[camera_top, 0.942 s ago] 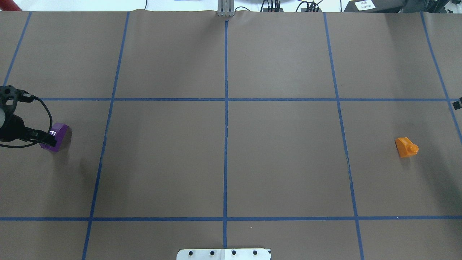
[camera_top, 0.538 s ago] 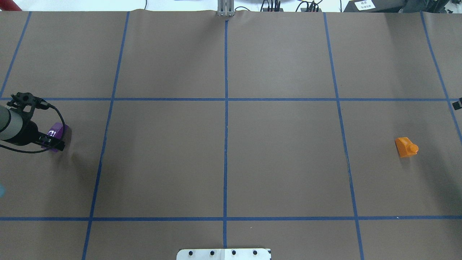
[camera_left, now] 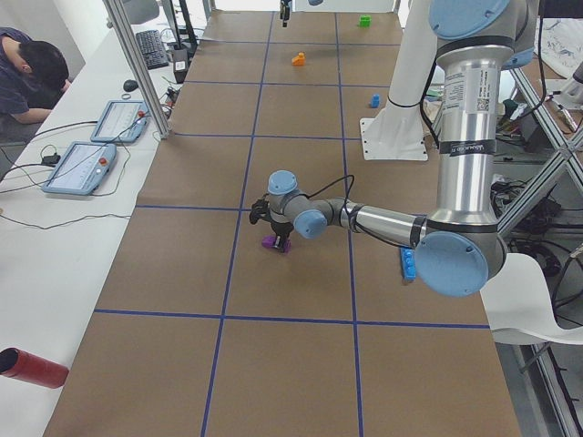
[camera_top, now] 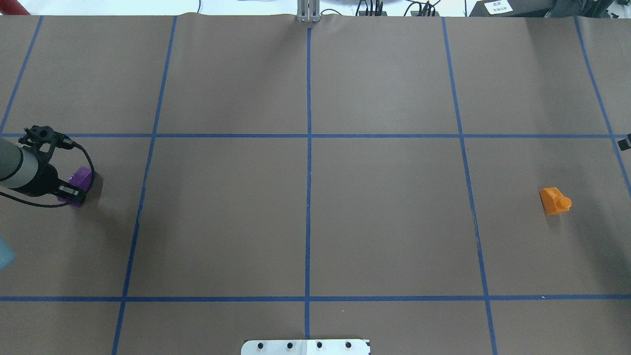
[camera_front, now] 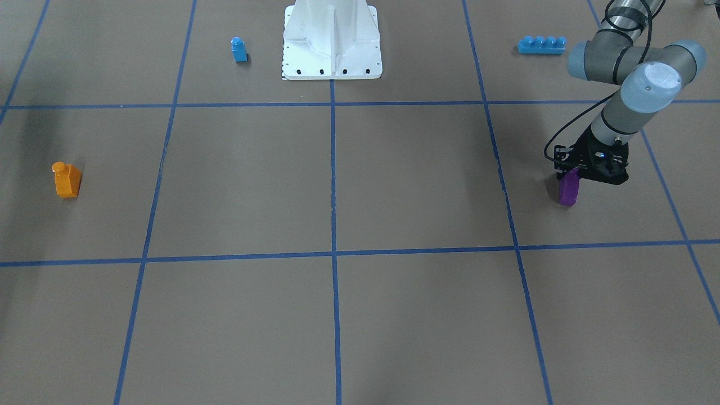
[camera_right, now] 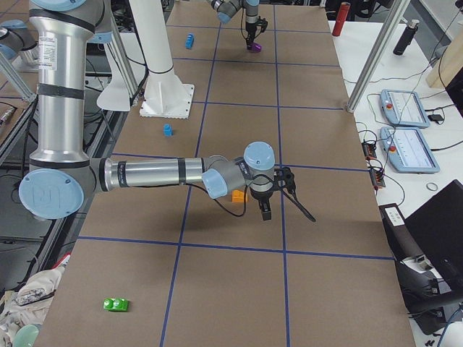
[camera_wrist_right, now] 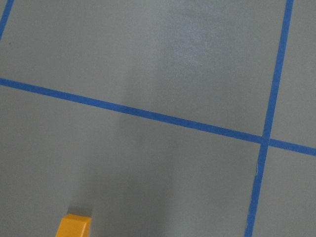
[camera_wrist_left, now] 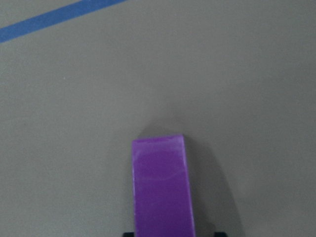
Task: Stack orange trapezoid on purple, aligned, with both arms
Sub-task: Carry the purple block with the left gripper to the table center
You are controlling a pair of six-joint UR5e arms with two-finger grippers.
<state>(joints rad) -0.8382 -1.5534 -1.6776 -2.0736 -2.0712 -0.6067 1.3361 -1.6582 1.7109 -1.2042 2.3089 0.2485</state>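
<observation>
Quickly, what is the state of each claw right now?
Left claw: half open, still closing around the small glossy purple plastic block.
Right claw: empty; how far open cannot be told, it shows only from the side.

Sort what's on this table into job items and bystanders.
Job: orange trapezoid; purple block; left tool, at the purple block; right tool, near the orange trapezoid.
Lying about: small blue block; long blue brick; green block.
</observation>
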